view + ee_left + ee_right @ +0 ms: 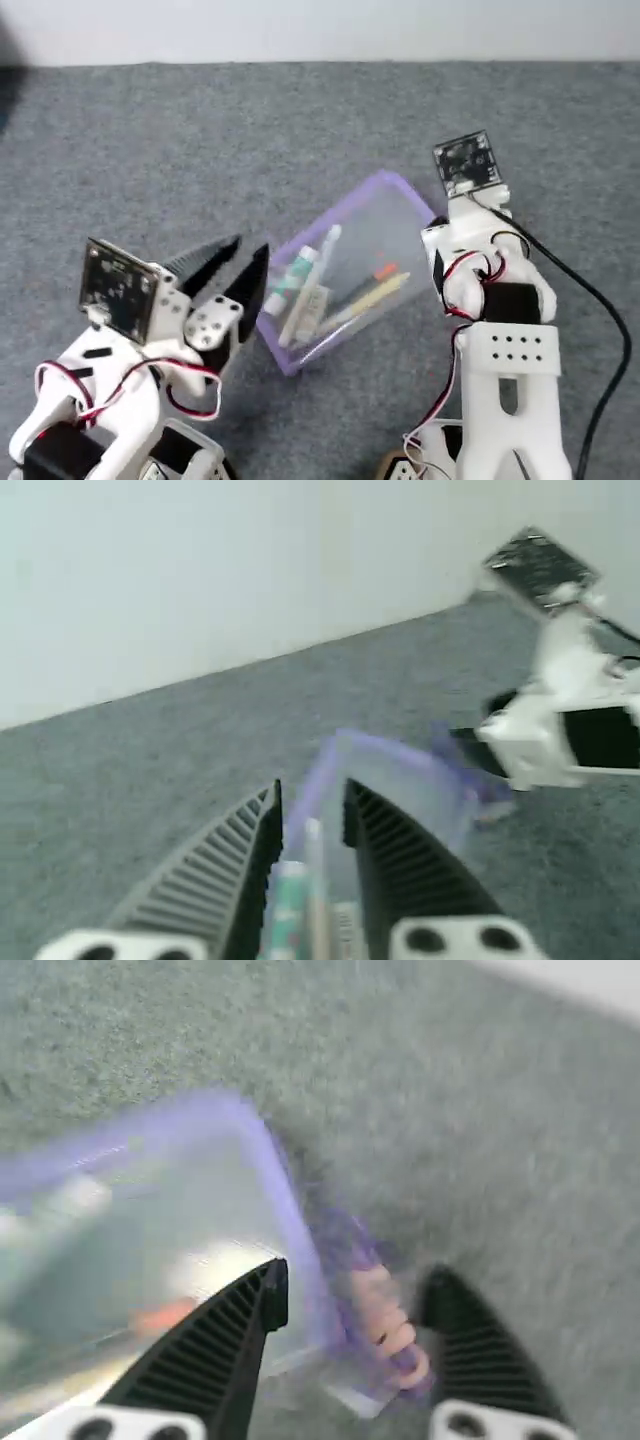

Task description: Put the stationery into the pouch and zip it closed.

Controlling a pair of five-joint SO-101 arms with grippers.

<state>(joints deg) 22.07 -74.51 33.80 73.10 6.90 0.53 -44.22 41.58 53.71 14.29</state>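
Purple-edged plastic lies between the two grippers: left gripper [312,790] narrowly parted beside one end of the pouch [390,215], right gripper [358,1275] wide around the zipper pull [385,1325] at the other. Stationery [320,290] lies inside. With neither clamped, a tug would likely slide the pouch over the grey mat [150,150], zip unmoved.

Table [150,150]: grey, carpet-like covering across the whole working area. One clear pouch [392,200] with purple edging lies flat on it, skewed, between the two grippers. One short end is just in front of the left gripper [312,788], and the opposite corner sits at the right gripper [357,1275]. A black cable [600,300] runs over the covering on the right gripper's outer side.
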